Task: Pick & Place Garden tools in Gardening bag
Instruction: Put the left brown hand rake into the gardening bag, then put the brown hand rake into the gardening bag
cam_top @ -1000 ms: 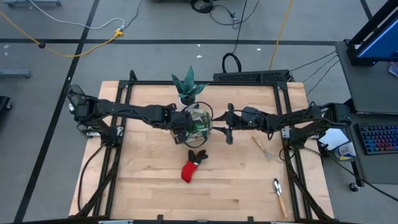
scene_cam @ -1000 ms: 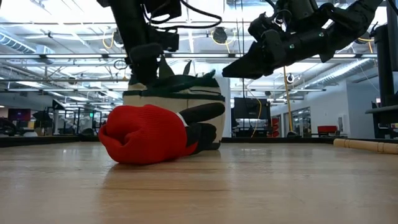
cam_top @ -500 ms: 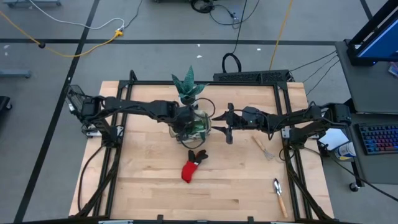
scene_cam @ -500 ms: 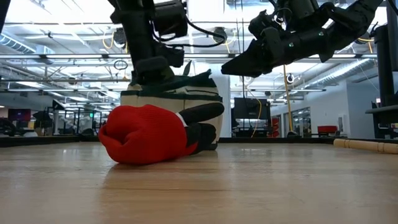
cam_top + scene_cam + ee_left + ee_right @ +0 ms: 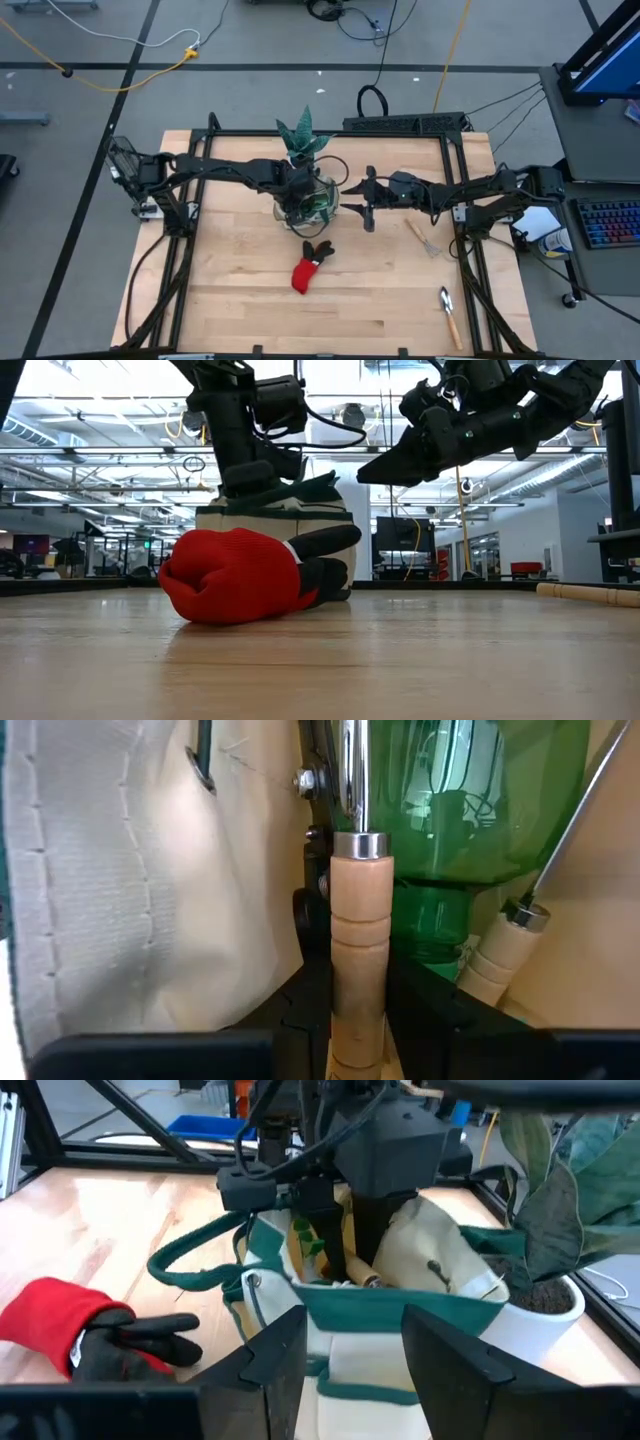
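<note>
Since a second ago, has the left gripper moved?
Yes. In the low view the left gripper has moved down, over the gardening bag.

We note the gardening bag (image 5: 400,1295) as beige fabric with dark green trim and loop handles. The glove (image 5: 309,267) is bright red with black fingers. The spray bottle (image 5: 470,810) inside the bag is translucent green. The tool handle (image 5: 358,940) is pale wood under a silver metal ferrule. The plant (image 5: 303,137) has mottled blue-green leaves in a white pot (image 5: 545,1305). The table (image 5: 380,300) is light wood grain. Both arms are black. A trowel (image 5: 449,314) near the table's edge appears wooden-handled with a grey blade, though it is small.
</note>
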